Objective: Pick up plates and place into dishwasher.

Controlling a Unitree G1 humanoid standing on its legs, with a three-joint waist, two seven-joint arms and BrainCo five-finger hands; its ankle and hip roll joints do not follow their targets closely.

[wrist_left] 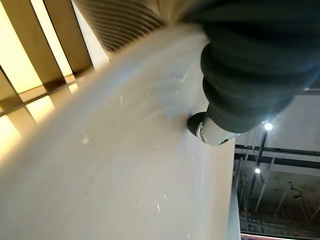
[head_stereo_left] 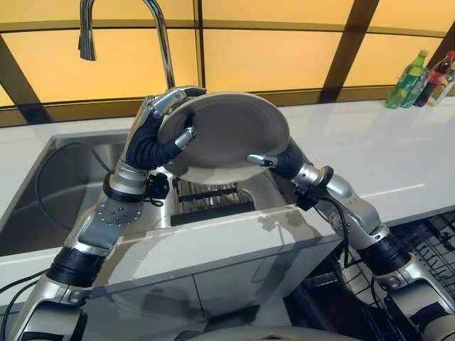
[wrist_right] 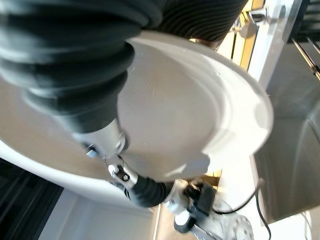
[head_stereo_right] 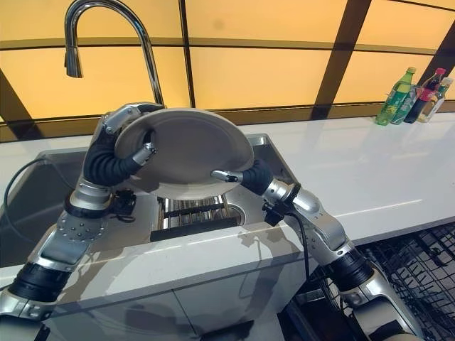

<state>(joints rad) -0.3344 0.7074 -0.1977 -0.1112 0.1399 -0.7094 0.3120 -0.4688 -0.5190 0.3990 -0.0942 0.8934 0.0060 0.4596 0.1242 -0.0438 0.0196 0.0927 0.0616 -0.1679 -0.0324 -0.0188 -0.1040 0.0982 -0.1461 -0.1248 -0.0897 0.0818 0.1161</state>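
Aloft over the sink (head_stereo_left: 43, 206), plate (head_stereo_left: 227, 135) tilts between both hands; left hand (head_stereo_left: 170, 106) fingers curl over its rim; right hand (head_stereo_left: 274, 160) pinches the lower edge; likely stiff, slick, breakable; rim grip suits.

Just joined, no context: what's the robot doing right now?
It is holding one pale plate tilted up above the sink, with both hands on it. The left hand curls its fingers over the upper left rim, and the right hand grips the lower right edge. A dish rack sits in the sink below. The dishwasher's wire rack is open at the robot's lower right; the plate isn't there yet.
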